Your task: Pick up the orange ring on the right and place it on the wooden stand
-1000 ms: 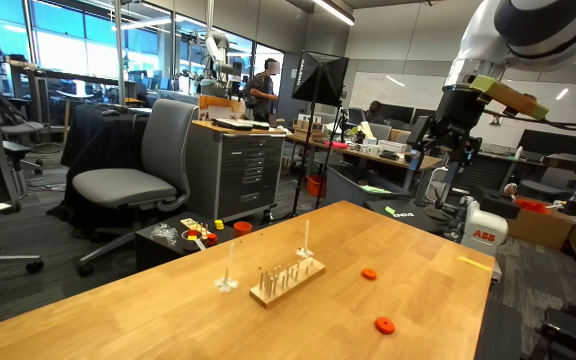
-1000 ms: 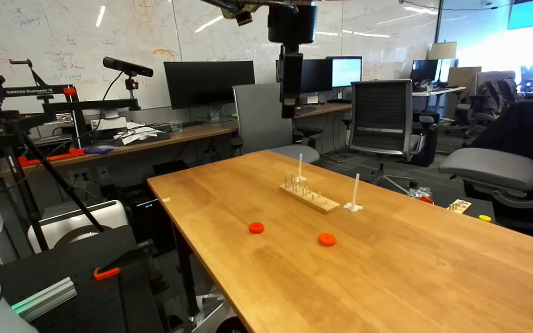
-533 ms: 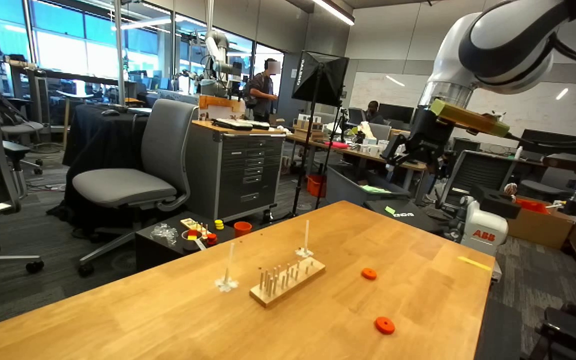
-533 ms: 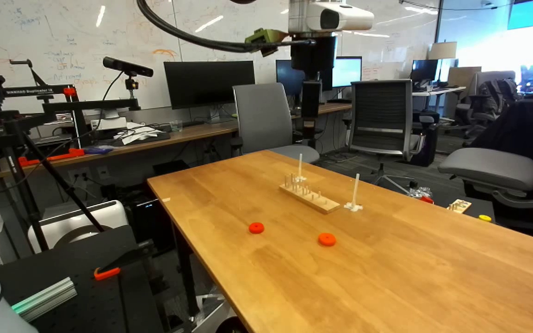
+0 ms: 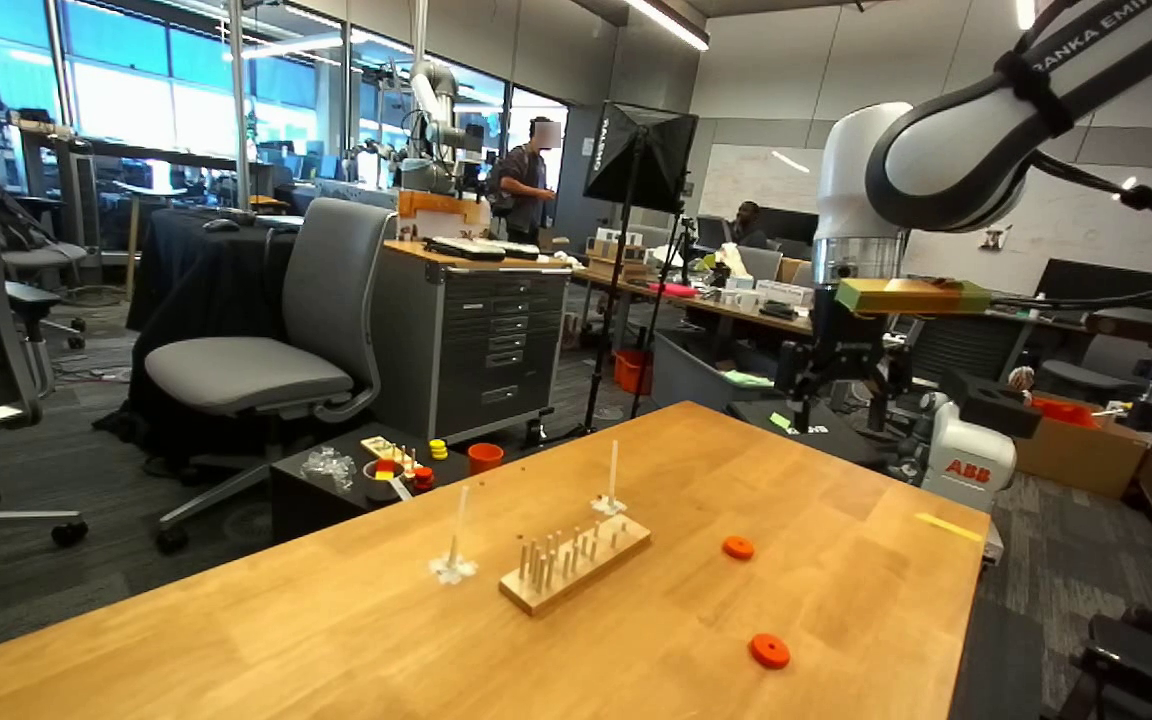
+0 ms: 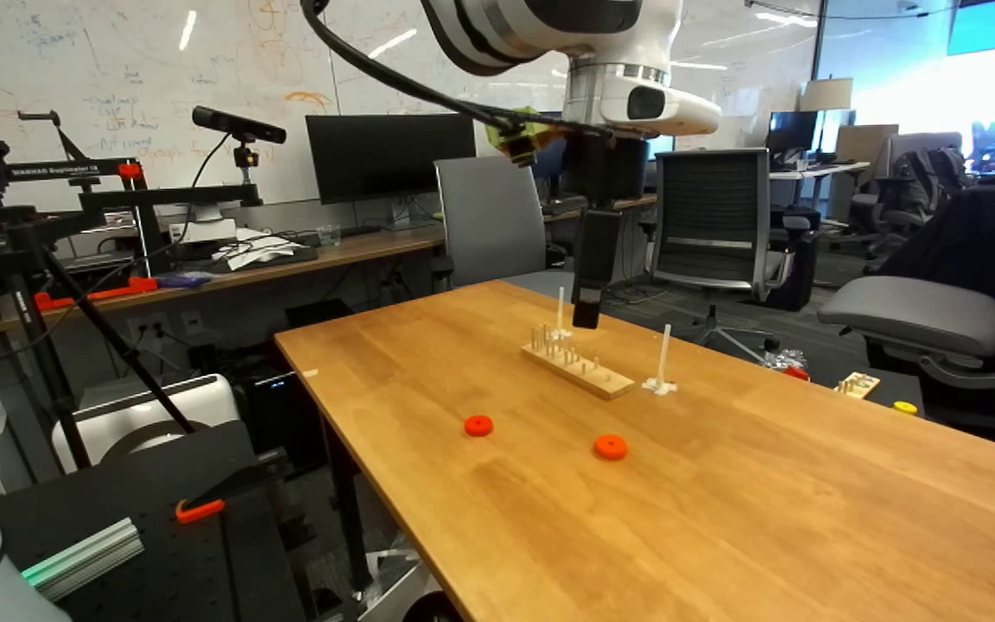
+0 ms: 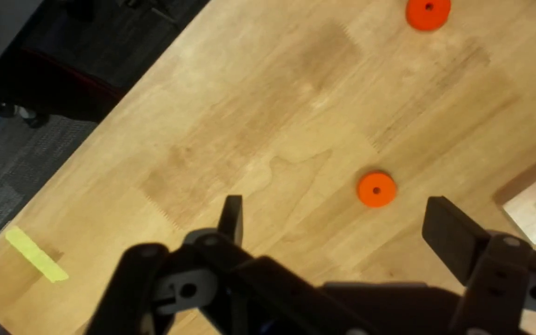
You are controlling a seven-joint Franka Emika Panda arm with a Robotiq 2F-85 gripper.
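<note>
"Lining up on the orange ring: would you call that the step in hand?"

"I would. The gripper hangs above the table, touching nothing, jaws spread wide and holding nothing. Picking up hasn't begun, so the task looks to be near its start."

"Sure it's the correct one? Another ring sits at the top edge of the wrist view, right of centre."

"Fairly, no more. In an exterior view the orange ring is the right-hand one of the two, low and right of centre, flat on the table. I take that as the one meant."

"What does the next move call for, then?"

"In the wrist view it shows in the gap between the jaws, but nearer the one at the right of the frame. I'd shift a little that way, come straight down until the jaws stand either side of it, then close. It's thin, so stopping too high would likely miss it."

"And afterwards?"

"Lift, then over to the wooden stand, low in the middle of an exterior view."
</note>
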